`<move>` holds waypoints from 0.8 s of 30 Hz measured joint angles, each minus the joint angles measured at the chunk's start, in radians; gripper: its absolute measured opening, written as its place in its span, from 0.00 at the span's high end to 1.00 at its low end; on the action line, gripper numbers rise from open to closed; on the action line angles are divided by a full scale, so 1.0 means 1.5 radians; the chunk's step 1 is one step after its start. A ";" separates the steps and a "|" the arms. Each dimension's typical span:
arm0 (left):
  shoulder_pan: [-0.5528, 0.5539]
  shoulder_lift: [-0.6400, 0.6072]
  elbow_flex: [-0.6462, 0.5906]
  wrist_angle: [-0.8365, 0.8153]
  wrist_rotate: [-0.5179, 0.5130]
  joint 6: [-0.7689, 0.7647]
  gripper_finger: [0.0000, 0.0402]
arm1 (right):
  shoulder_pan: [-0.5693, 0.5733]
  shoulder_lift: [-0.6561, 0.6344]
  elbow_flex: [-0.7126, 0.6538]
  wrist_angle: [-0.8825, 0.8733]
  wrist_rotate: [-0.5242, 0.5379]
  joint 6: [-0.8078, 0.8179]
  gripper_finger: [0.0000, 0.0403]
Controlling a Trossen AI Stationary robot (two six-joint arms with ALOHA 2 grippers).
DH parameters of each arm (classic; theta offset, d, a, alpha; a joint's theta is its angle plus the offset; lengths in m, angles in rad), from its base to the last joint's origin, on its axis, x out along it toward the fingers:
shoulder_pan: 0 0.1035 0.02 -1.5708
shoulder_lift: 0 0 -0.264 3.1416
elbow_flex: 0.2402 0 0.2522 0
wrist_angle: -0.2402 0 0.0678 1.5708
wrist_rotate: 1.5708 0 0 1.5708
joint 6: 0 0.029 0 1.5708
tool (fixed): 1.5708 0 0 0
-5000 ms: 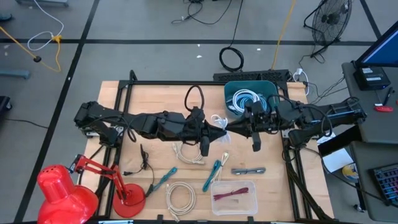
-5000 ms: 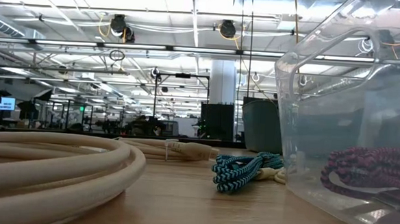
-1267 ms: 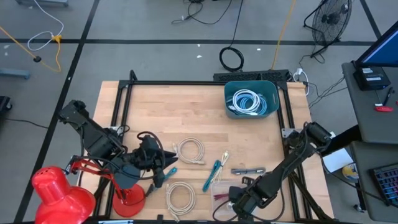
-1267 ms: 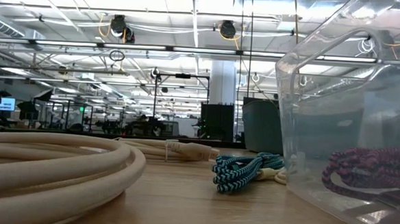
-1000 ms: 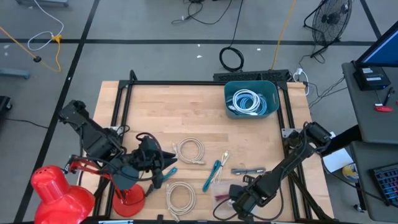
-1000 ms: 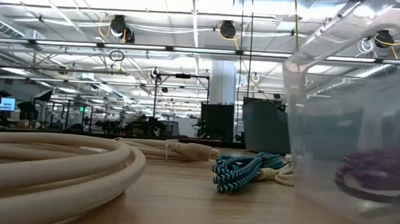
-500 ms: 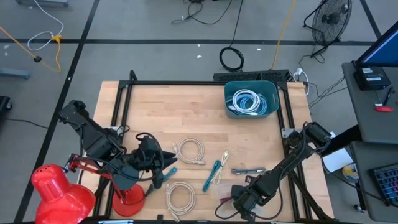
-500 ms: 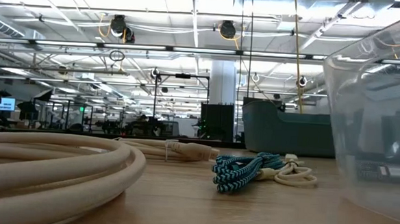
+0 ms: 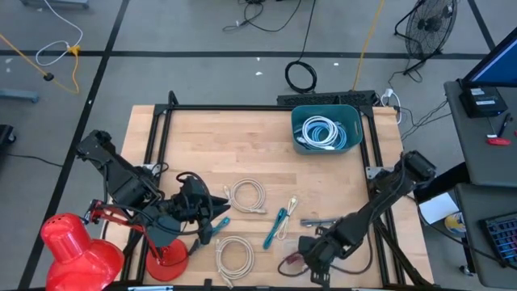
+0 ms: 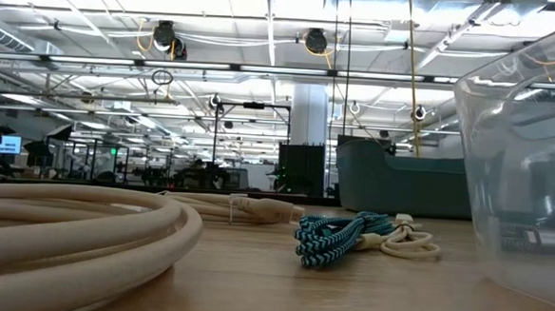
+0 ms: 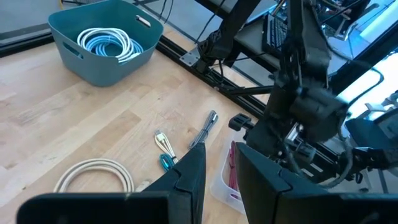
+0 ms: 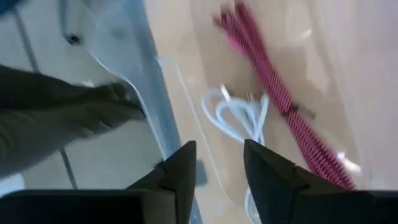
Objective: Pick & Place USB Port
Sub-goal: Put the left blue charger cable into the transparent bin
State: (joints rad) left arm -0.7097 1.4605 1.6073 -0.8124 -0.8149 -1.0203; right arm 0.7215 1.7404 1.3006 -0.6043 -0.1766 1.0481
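Note:
A clear plastic box [image 10: 534, 169] sits at the table's near edge, under my right gripper [image 9: 311, 259]. The right wrist view shows a red braided cable [image 12: 267, 74] and a thin white cable [image 12: 239, 112] lying in it. My right gripper [image 12: 219, 177] is part open at the box's wall. The left gripper [image 9: 216, 223] waits near the table's near left side, fingers slightly apart [image 11: 222, 180], touching nothing. A teal bin [image 9: 300, 121] at the far right holds a white coiled cable [image 9: 323, 131]. My right gripper is opening at the clear box's side wall [image 12: 158, 124], fingers apart, coming from above and slanting down. In the low view the box stands flat on the table.
Loose on the table are two cream cable coils [image 9: 246, 196] [image 9: 234, 255], a teal braided cable [image 9: 275, 226] and a grey stick-shaped item [image 9: 323, 220]. A red desk lamp [image 9: 81, 250] stands at the near left corner. Black frame rails border the table.
The clear box has moved toward the right in the low view, so its red cable no longer shows there. My right gripper has come a long way down to it near the table's near edge. The left arm has moved back toward the left.

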 joint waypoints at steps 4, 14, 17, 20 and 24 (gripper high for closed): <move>0.001 0.004 0.000 0.001 -0.006 -0.002 0.78 | -0.019 -0.052 0.000 0.037 0.053 -0.015 0.66; 0.000 0.038 0.000 -0.002 0.063 -0.032 0.78 | -0.076 -0.171 0.001 0.262 0.224 -0.118 0.69; 0.000 0.070 0.001 -0.034 0.150 -0.047 0.78 | -0.088 -0.184 0.001 0.303 0.223 -0.134 0.69; -0.003 0.113 0.000 -0.103 0.225 -0.093 0.78 | -0.089 -0.189 0.001 0.311 0.224 -0.138 0.69; -0.014 0.178 0.000 -0.254 0.288 -0.203 0.78 | -0.082 -0.189 0.001 0.301 0.225 -0.138 0.69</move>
State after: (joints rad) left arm -0.7300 1.7281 1.6077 -1.1927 -0.3831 -1.3250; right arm 0.5988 1.4574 1.3022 -0.1521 0.1605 0.8414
